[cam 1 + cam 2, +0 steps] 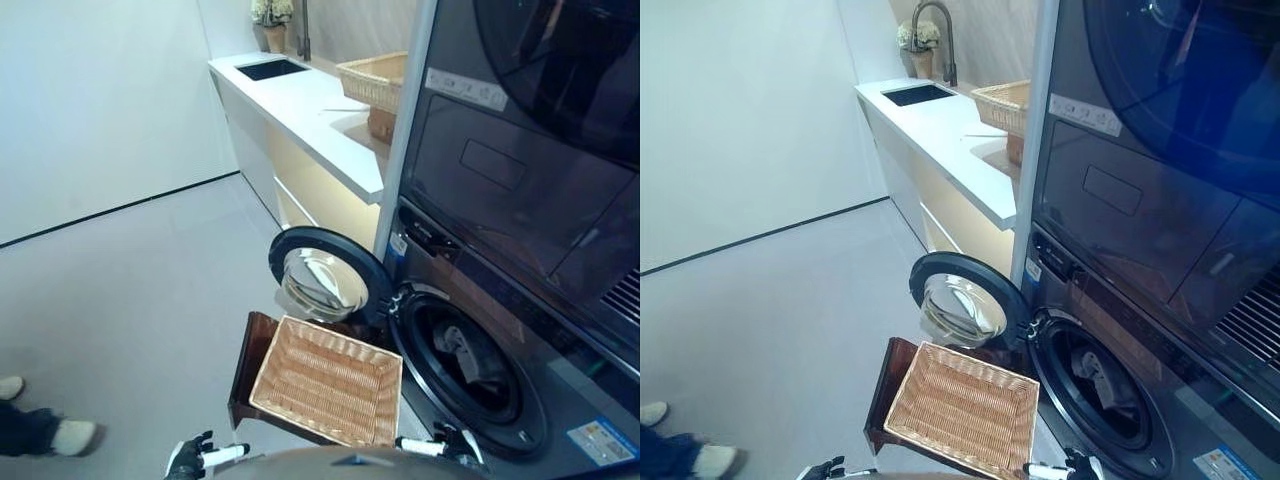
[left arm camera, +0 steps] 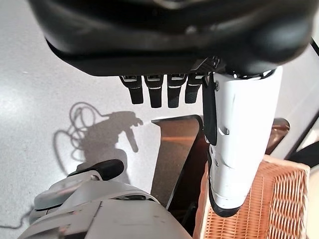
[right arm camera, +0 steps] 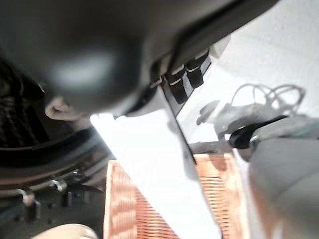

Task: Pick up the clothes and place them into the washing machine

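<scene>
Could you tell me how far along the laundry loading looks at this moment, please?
It looks nearly done. The wicker basket on the brown stand is empty, and clothes lie inside the washing machine drum, whose door stands open. The left hand and right hand hang low, open, holding nothing. Nothing seems left to load; the door is not shut yet.

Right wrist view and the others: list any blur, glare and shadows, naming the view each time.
Right wrist view: right hand and wicker basket smeared with blur, white thumb cover washed out. Left wrist view: left hand sharp, with a crisp shadow on the floor. Left eye view: open washer door glass mirrors the room; clothes in the drum sit in dim light.
</scene>
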